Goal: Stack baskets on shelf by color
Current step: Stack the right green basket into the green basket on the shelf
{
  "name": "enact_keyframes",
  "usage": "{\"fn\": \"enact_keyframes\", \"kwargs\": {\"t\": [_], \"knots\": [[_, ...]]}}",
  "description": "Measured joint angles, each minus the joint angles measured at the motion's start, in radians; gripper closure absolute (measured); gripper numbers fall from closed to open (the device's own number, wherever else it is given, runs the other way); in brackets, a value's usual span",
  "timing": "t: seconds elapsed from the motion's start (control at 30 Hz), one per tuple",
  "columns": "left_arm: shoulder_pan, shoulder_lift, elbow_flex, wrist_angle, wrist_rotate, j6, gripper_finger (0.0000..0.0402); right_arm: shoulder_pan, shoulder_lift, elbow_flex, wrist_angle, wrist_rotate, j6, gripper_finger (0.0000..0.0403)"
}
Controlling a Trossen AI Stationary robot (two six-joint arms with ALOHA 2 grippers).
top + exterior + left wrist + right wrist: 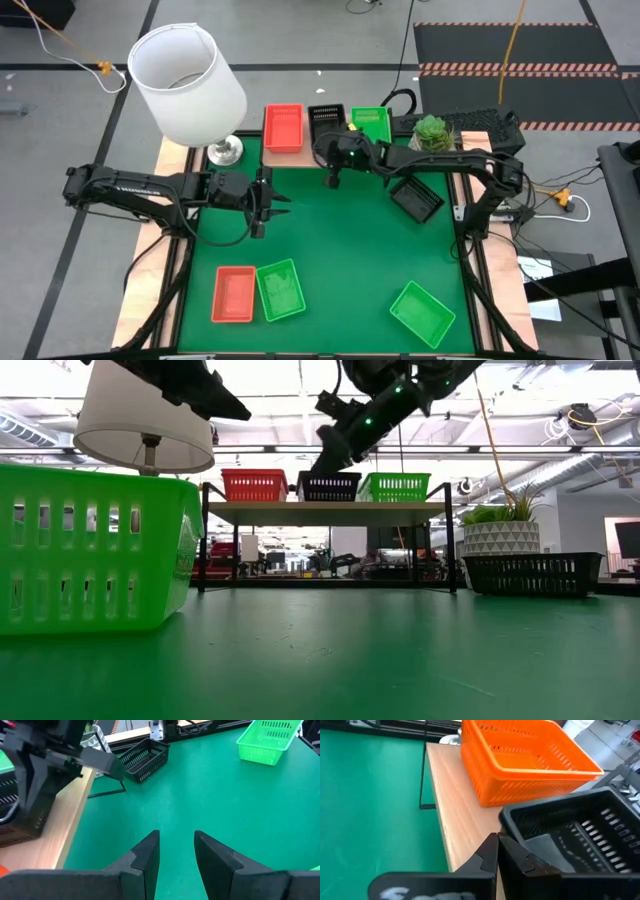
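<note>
Black basket (580,840) sits mid-shelf (452,820), frame right, beside the orange one, founding its colour stack; my right gripper (497,851) is pinched shut, empty; left gripper (176,852) half-spread, waiting.

A white-shaded lamp (187,83) stands at the far left corner of the green-topped bench (340,250), its round silver base (224,150) on the green top. A small green potted plant (432,132) in a patterned white pot (497,538) sits near the far right corner. Behind it lies a black keyboard (480,124). A yellow cable (515,40) runs across the grey floor beyond.
</note>
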Motion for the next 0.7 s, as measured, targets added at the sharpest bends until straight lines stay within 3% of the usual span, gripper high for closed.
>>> {"fn": "enact_keyframes", "kwargs": {"t": [0.5, 0.7], "knots": [[0.000, 0.000, 0.000, 0.001, 0.000, 0.016, 0.0277, 0.012, -0.005, 0.000, 0.130, -0.028, 0.001, 0.0401], [0.000, 0.000, 0.000, -0.002, 0.001, 0.015, 0.0277, 0.088, -0.119, 0.000, 0.035, -0.029, -0.005, 0.0401]]}}
